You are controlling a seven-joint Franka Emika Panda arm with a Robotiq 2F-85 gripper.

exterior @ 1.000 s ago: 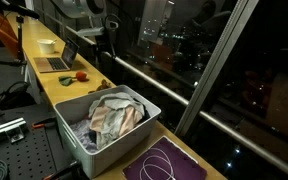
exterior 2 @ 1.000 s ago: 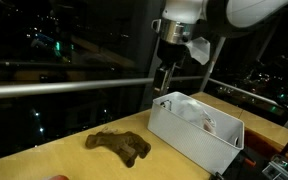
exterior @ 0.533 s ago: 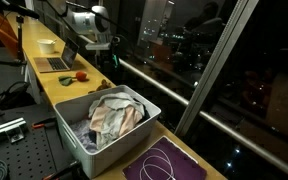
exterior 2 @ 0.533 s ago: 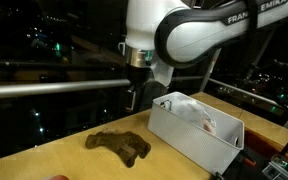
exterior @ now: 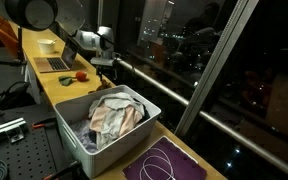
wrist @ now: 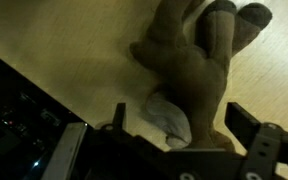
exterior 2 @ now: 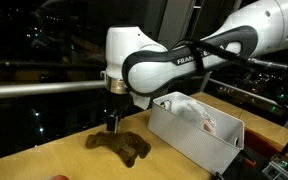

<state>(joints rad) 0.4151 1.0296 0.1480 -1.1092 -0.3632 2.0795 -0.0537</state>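
The pincer [exterior 2: 111, 122] is released, jaws wide apart, at centre left of an exterior view, directly above the dark brown crumpled soft fabric item [exterior 2: 119, 145]. That item lies on the light wooden worktop [exterior 2: 44, 150]. In the wrist view the item [wrist: 194, 70] fills the centre, between the two fingers. A grey rectangular plastic bin [exterior 2: 189, 140] holding light cloths [exterior 2: 199, 118] stands just right of it.

1. Dark night windows [exterior: 164, 30], city lights outside.
2. Metal railing [exterior 2: 44, 88] runs along the glass.
3. Long light-wood counter [exterior: 47, 90] beneath the windows.
4. Warm indoor light; perforated metal bench [exterior: 9, 152] beside counter.
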